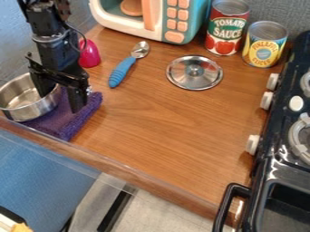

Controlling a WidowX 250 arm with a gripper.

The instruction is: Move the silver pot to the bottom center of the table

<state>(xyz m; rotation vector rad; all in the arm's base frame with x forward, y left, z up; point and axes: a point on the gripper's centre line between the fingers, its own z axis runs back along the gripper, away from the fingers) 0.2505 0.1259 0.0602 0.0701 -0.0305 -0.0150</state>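
The black gripper (pixel 60 102) hangs at the left side of the table, its fingers apart. One finger dips inside the silver pot (pixel 29 111) and the other is outside it, over the purple cloth, so the pot's right rim lies between them. The pot stands upright at the far left edge, partly on the purple cloth (pixel 77 118). Part of its right side is hidden behind the gripper. The wooden table (pixel 163 136) has its bottom center well to the right of the pot.
A metal lid (pixel 194 72) and a blue-handled spoon (pixel 123 70) lie toward the back. Behind are a pink object (pixel 89 54), a toy microwave (pixel 145 20) and two cans (pixel 226 27), (pixel 264 44). A black stove (pixel 284 167) borders the right side.
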